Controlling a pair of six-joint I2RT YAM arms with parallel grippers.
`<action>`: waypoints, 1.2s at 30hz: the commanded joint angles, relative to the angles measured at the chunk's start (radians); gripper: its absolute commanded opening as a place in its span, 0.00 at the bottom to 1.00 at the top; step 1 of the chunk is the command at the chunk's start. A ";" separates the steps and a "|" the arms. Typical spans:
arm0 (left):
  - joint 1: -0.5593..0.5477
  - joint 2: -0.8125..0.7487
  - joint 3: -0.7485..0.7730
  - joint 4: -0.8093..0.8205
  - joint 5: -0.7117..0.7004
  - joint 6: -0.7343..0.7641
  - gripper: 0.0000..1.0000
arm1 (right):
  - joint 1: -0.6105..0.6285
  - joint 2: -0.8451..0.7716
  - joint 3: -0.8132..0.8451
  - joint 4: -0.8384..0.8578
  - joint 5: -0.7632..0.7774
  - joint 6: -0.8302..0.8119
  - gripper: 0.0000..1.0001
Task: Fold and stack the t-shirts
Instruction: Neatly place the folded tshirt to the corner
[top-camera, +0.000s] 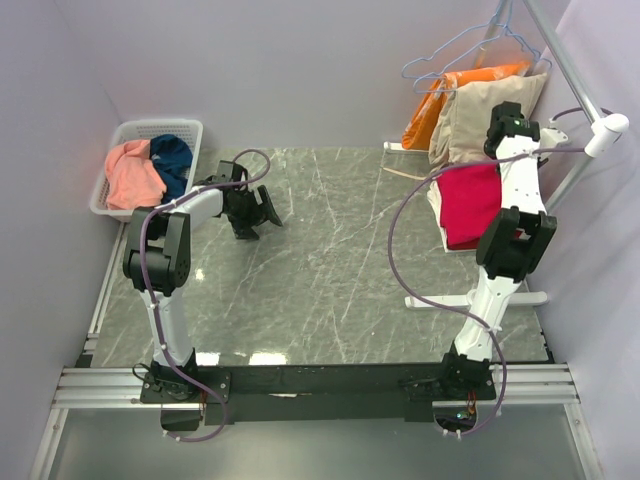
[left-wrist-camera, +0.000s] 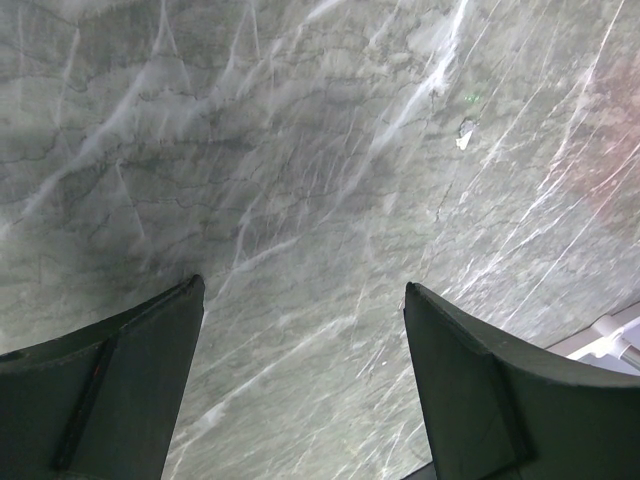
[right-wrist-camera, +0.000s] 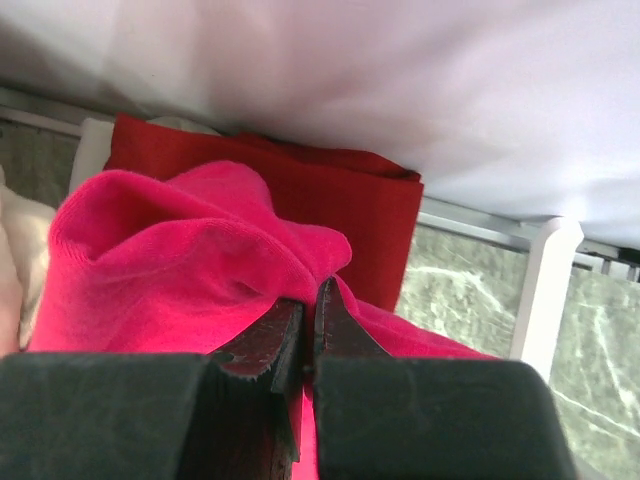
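A: At the table's right side, the right gripper (right-wrist-camera: 310, 300) is pinched onto a fold of the crimson t-shirt (right-wrist-camera: 170, 260), which lies against the darker red t-shirt (right-wrist-camera: 350, 200).
B: And the left gripper (left-wrist-camera: 300, 290)?
A: Fingers spread wide, holding nothing, over the marble table (left-wrist-camera: 300, 120)

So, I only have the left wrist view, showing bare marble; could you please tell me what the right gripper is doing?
Observer: The right gripper is shut on the crimson t-shirt, pinching a fold.
Operator: Is anything beneath it?
Observer: A folded darker red t-shirt shows from under it.
Operator: And the other shirts?
Observer: A salmon-pink t-shirt and a teal-blue t-shirt sit in the white basket, far left.
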 joint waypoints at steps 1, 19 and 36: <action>-0.002 0.002 0.038 -0.015 -0.007 0.025 0.86 | -0.011 0.052 0.045 -0.005 0.065 0.032 0.00; -0.002 0.005 0.041 -0.031 0.000 0.044 0.87 | -0.011 0.158 0.103 0.073 0.036 -0.052 0.46; -0.002 -0.030 0.026 -0.018 -0.017 0.048 0.87 | 0.201 -0.030 -0.026 0.097 0.234 -0.109 0.45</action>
